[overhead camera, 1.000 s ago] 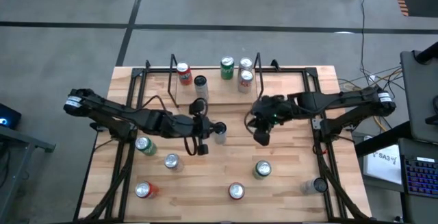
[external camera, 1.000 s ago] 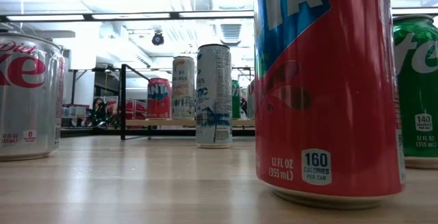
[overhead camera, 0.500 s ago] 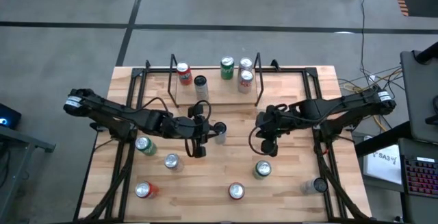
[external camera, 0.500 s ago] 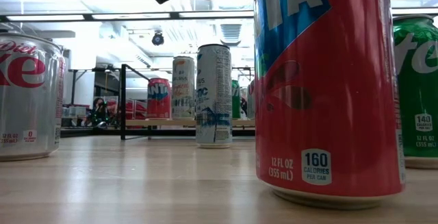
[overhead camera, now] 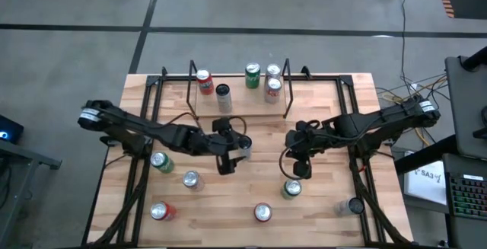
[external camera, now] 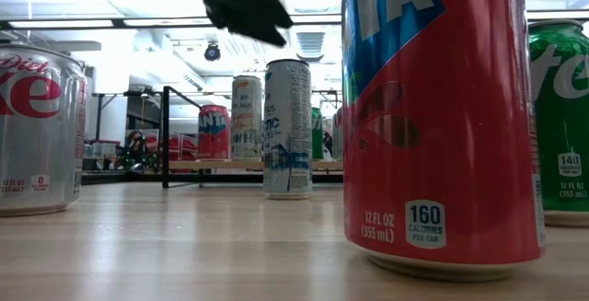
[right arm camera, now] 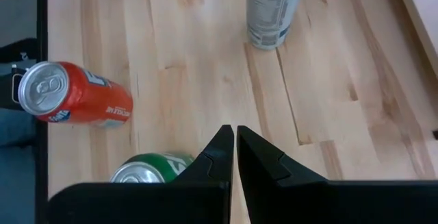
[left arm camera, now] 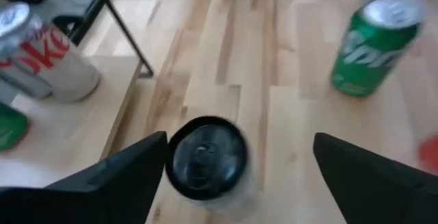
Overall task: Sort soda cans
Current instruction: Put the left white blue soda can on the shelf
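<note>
High view: wooden table w/ black metal frame rails; far-centre sits a raised wooden shelf between two upright black brackets. On or at the shelf, 5 cans: red can, dark slim can, green can, silver-top can, and a white/red can just beside it.

Left gripper is mid-table, fingers spread wide either side of a slim silver can w/ dark top, not clamping it. Left wrist view confirms: can's dark top stands upright betw. the two fingers, gap on the right side only; a green can stands further off, a Diet Coke can on the shelf edge.

Right gripper hangs right of centre, fingers pressed together, holding nothing. Just near-side of it stands a green can. Right wrist view: the green can's top close below the closed fingers, a red can standing upright, slim silver can upright beyond.

Loose on the near table, 6 more: green, silver, red, red/silver top, the green one by right gripper, silver at right rail. Total approx 12.

Low view: big red can blocks much of the right side; Diet Coke can at left, green can at right edge.
</note>
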